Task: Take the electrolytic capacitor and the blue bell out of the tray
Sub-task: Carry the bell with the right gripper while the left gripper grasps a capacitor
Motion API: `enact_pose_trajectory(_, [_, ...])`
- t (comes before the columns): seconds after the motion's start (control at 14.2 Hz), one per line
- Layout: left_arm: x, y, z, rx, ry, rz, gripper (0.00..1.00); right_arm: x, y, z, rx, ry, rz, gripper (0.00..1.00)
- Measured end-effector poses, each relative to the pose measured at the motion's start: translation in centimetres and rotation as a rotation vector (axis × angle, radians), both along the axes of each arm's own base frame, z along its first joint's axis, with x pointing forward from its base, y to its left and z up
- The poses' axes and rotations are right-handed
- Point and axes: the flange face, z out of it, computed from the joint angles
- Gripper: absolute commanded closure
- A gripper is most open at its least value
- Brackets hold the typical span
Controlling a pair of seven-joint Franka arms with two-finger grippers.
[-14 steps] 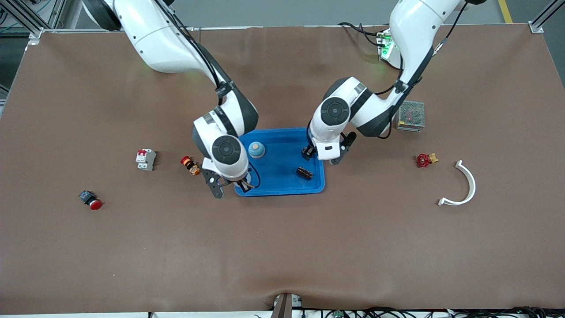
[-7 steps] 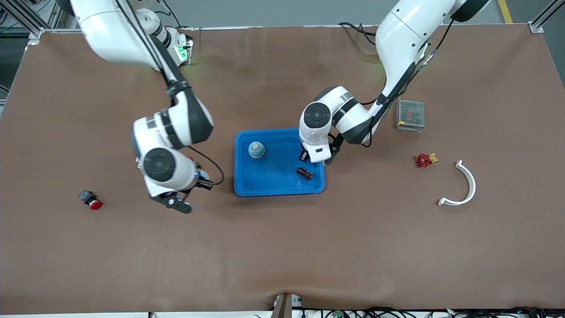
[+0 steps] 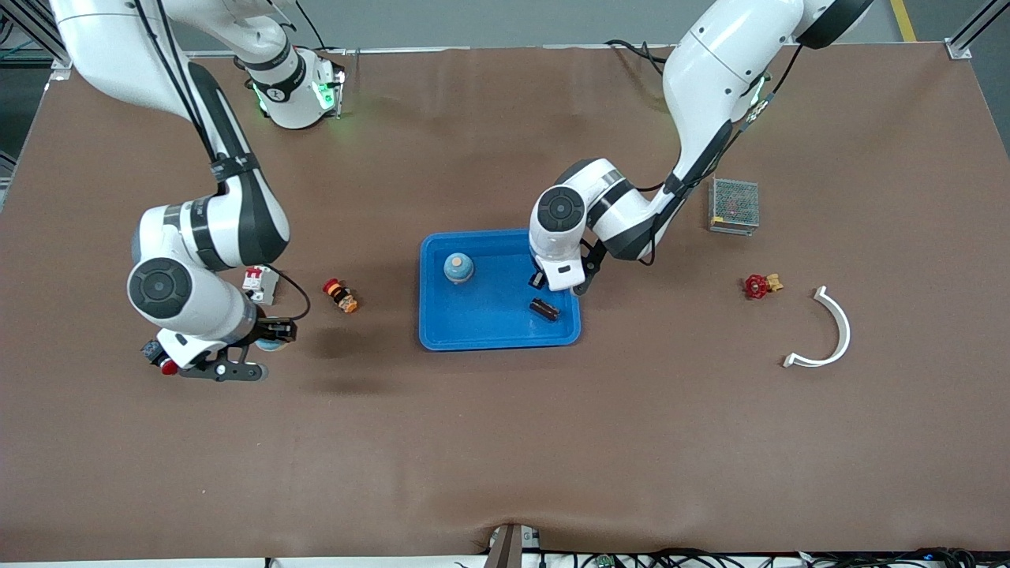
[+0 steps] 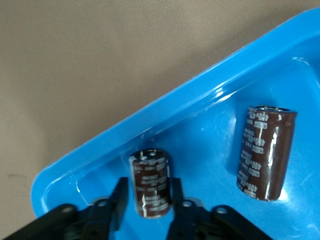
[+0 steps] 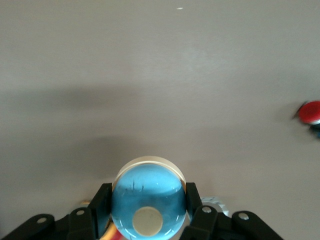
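1. Left gripper, at centre frame over the blue tray, closes on a brown capacitor lying on its side.
2. A second capacitor lies in the tray, lower in the frame; a blue bell stands in it too.
3. Right gripper, at lower left of the frame over bare table, clamps another blue bell.
4. Nearby at frame left: red push button, circuit breaker, orange-red switch.

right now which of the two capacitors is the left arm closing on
The smaller capacitor, between the closing left gripper jaws over the blue tray. The larger capacitor lies loose on the tray floor beside it, untouched.
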Motion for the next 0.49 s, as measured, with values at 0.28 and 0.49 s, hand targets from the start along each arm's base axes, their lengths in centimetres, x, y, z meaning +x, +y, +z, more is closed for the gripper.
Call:
enact_pose_trajectory(0.28, [0.7, 0.3, 0.2, 0.001, -0.015, 0.002, 1.00, -1.8, -5.6, -2.3, 0.014, -0.019, 0.095, 1.00])
enact_pose_trajectory(0.49, [1.6, 0.3, 1.0, -0.008, -0.032, 0.010, 1.00, -2.7, -10.5, -3.5, 0.023, -0.047, 0.162, 1.00])
